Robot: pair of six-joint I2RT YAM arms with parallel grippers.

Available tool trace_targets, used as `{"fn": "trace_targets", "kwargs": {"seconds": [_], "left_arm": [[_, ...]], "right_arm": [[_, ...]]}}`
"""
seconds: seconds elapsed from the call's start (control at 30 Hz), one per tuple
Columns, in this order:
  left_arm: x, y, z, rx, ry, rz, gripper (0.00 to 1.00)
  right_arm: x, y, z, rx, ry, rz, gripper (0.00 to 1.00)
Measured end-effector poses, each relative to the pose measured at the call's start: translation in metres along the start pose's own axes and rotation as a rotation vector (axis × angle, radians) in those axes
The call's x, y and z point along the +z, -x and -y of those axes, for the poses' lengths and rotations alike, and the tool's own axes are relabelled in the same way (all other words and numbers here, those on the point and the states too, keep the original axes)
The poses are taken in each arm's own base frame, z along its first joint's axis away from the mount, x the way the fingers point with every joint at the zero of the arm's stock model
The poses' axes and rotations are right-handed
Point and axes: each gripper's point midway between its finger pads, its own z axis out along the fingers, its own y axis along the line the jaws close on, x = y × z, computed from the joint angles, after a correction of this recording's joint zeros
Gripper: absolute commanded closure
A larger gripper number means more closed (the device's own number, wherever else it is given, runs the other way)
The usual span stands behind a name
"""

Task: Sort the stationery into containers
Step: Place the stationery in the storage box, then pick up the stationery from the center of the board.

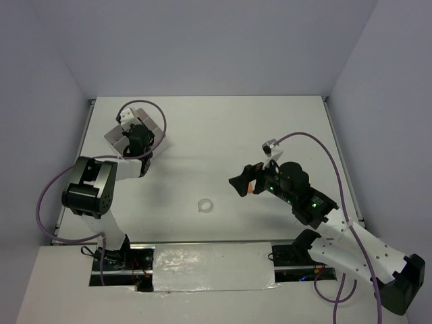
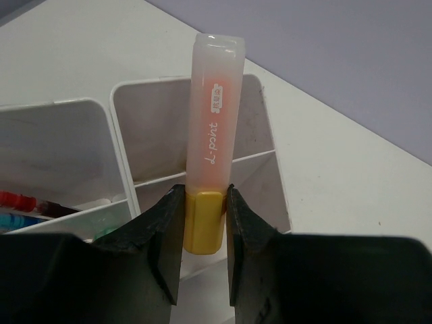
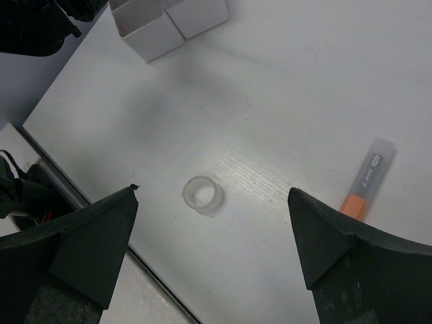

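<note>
- The left claw (image 2: 202,233) is gripping a highlighter (image 2: 214,115) by its yellow end and holding it over the containers (image 2: 145,128) at the counter's far-left corner, seemingly to drop it in; I cannot tell which compartment
- The right claw (image 3: 212,192) is hanging spread wide and empty to the right of the tape ring (image 3: 202,194), which is lying near the middle of the counter's near edge; it is probably lining up a pick
- Only the right wrist view is showing an orange marker (image 3: 368,177) clearly; the top view is largely hiding it under the arm; only the left wrist view is showing pens (image 2: 27,202) lying in a compartment
</note>
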Motion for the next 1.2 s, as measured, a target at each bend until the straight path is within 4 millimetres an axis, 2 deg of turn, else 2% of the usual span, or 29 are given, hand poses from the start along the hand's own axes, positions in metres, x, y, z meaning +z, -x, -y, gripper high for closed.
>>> {"fn": "trace_targets", "kwargs": {"seconds": [0.17,0.3,0.37,0.47,0.8,0.83,0.9,0.93,0.97,1.03,1.13,1.2], "left_arm": [[0.0,0.0,-0.001,-0.002,0.003,0.001,0.7],[0.0,0.0,-0.001,-0.002,0.004,0.002,0.59],[0.0,0.0,-0.002,-0.002,0.006,0.003,0.57],[0.0,0.0,-0.002,-0.001,0.009,0.003,0.46],[-0.002,0.0,-0.001,-0.006,-0.002,0.005,0.42],[-0.003,0.0,-0.001,-0.007,-0.007,0.005,0.4],[-0.008,0.005,0.002,-0.011,-0.024,0.001,0.28],[-0.012,0.01,0.005,-0.014,-0.039,0.001,0.22],[-0.016,0.017,0.01,-0.02,-0.053,0.005,0.11],[-0.027,0.041,0.023,-0.041,-0.084,0.019,0.03],[-0.05,0.088,0.054,-0.091,-0.165,0.026,0.01],[-0.074,0.126,0.074,-0.138,-0.24,0.033,0.01]], "right_arm": [[0.0,0.0,0.0,0.0,0.001,0.002,0.0],[-0.001,0.002,-0.001,-0.002,0.003,0.007,0.0],[-0.002,0.002,-0.001,-0.004,0.005,0.01,0.0],[-0.002,0.003,-0.001,-0.004,0.005,0.011,0.0],[-0.001,0.001,0.0,-0.004,0.002,0.004,0.0],[0.001,-0.001,0.001,-0.004,-0.003,-0.004,0.0],[0.006,-0.006,0.005,-0.002,-0.024,-0.026,0.0],[0.011,-0.012,0.011,0.002,-0.05,-0.058,0.0],[0.015,-0.015,0.016,0.005,-0.073,-0.078,0.0],[0.026,-0.022,0.031,0.018,-0.139,-0.136,0.0],[0.041,-0.04,0.062,0.046,-0.273,-0.254,0.0],[0.047,-0.053,0.081,0.057,-0.356,-0.325,0.0]]}}
